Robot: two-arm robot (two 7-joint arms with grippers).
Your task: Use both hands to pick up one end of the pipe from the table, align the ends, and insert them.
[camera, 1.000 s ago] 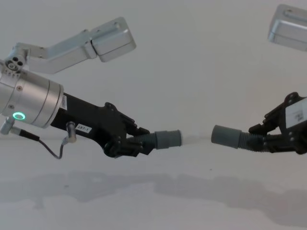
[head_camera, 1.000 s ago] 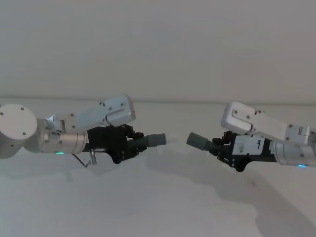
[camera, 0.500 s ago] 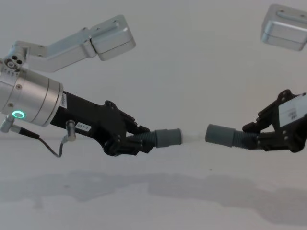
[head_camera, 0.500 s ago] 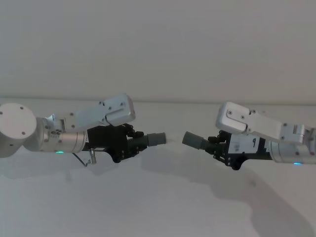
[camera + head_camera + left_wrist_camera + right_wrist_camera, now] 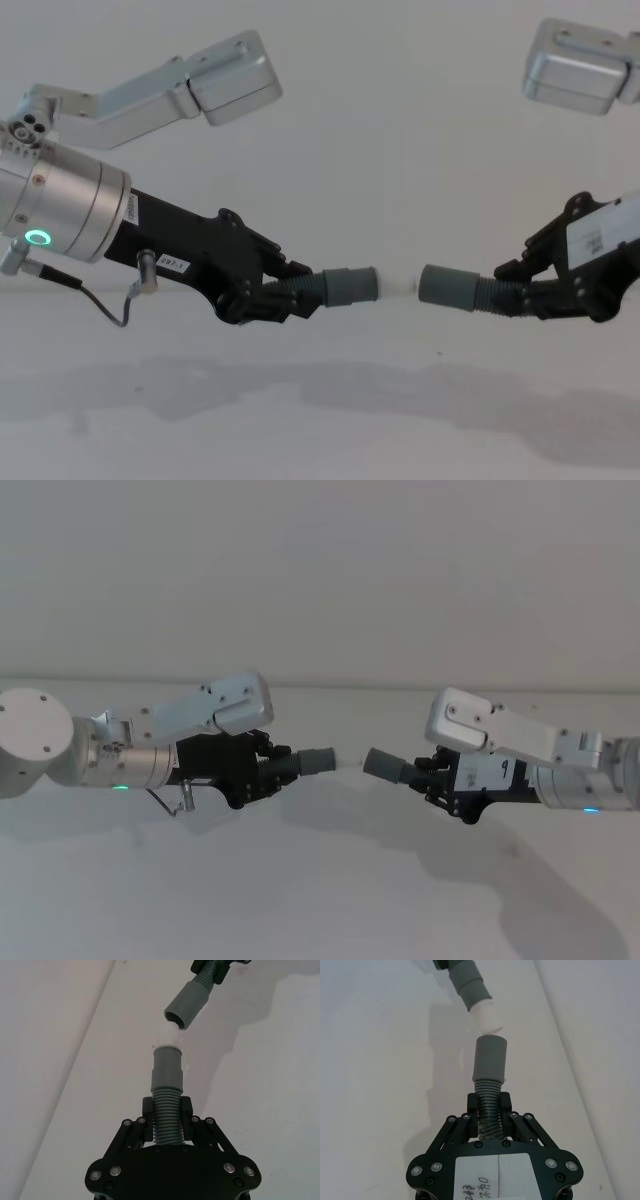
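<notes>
We clamp our left claw [image 5: 290,296] and right claw [image 5: 512,290] on a ribbed hose [image 5: 166,1110] each, just behind the cuffs, so the white-tipped cuff [image 5: 350,288] and open cuff [image 5: 447,288] jut ahead, facing, nearly meeting above the worktop [image 5: 320,435].

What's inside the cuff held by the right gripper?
The cuff in the right gripper shows a hollow, dark mouth, nothing in it. The left gripper holds the white tip just outside. Deeper in is hidden by its wall.

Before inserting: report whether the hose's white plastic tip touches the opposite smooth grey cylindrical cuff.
Apart: right wrist view shows a gap between tip and cuff.
</notes>
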